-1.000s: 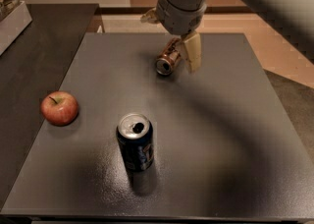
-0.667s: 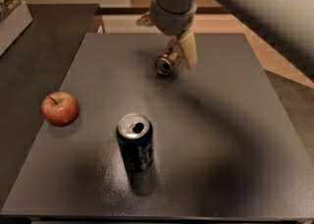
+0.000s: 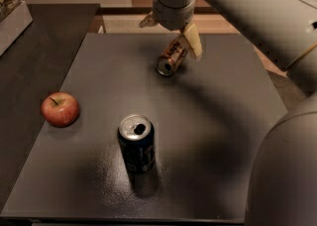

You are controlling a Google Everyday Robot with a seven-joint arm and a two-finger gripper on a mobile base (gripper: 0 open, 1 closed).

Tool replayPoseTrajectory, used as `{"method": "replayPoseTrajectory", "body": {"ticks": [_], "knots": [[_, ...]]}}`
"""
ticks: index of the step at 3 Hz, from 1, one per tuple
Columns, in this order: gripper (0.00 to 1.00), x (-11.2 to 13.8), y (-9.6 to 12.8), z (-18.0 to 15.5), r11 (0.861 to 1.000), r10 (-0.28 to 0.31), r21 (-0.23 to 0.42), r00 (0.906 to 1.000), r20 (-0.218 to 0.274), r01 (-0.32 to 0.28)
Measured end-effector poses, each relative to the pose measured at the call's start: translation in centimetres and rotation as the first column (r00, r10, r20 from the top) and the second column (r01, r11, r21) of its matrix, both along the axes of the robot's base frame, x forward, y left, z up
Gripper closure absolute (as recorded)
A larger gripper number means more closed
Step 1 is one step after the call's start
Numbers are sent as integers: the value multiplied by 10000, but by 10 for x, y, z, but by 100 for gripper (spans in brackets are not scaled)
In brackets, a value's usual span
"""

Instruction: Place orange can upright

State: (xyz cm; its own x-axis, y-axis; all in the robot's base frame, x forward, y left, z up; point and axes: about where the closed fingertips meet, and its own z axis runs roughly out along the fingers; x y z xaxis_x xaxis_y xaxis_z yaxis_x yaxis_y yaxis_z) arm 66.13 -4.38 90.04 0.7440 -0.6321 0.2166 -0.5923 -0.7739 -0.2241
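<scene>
The orange can (image 3: pixel 170 57) has a copper-brown body and a silver end facing the camera. It lies on its side on the far middle of the dark grey table (image 3: pixel 218 121). My gripper (image 3: pixel 179 50) reaches down from above and is open above the can's body. One pale finger (image 3: pixel 192 40) shows on the can's right side; the other shows to the can's upper left.
A dark blue can (image 3: pixel 136 142) stands upright, opened, at the table's front centre. A red apple (image 3: pixel 60 109) lies at the left edge. A darker counter (image 3: pixel 34 46) with a pale box (image 3: pixel 11 17) adjoins on the left. My arm (image 3: pixel 277 36) fills the right side.
The arm has shifted a little to the left above the table. The orange can stays on the table, still on its side. The blue can and apple have not moved.
</scene>
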Motion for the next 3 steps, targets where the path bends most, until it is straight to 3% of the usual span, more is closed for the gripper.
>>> {"method": "replayPoseTrajectory", "body": {"ticks": [1, 3], "knots": [[0, 13, -9, -5, 9988, 396, -264, 9990, -212, -402], [0, 3, -15, -31, 9922, 1183, -235, 9850, -1253, -1221]]}}
